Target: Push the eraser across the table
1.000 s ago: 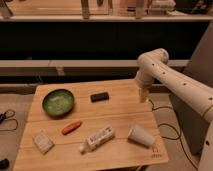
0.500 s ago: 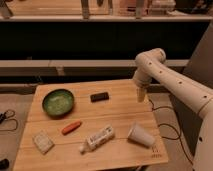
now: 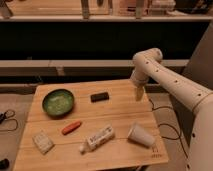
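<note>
Cam view: my gripper hangs over the right side of the table, jaws wide, nothing held. Vs a sec ago my arm crept slightly left, twd the eraser. Eraser hasn't moved: back-centre, right of green bowl, apart from gripper. Approach only imo, push not started.

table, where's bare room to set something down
Bare wood lies mid-table between the eraser, cup and gripper, which hangs over the far right of the table. The front row, packet, orange item, bottle, is crowded.
</note>
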Robot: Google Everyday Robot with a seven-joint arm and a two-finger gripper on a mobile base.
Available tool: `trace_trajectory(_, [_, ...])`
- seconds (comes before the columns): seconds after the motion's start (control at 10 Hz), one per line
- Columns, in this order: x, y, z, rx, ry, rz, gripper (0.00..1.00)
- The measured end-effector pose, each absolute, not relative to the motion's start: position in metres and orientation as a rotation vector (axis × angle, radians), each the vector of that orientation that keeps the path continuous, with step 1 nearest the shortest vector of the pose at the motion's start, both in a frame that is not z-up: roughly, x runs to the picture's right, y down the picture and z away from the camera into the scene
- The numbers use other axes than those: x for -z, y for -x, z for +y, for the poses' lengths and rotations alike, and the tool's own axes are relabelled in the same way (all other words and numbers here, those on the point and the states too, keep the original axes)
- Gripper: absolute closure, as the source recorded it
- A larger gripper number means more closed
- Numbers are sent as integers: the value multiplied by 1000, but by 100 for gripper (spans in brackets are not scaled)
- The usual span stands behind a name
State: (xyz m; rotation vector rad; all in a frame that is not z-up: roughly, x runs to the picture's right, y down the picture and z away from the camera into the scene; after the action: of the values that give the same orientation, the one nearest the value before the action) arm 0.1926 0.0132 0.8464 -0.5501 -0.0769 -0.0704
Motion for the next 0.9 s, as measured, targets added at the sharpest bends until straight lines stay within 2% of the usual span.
trace_trajectory(0.9, [-866,-179,7,67,563,-98,20])
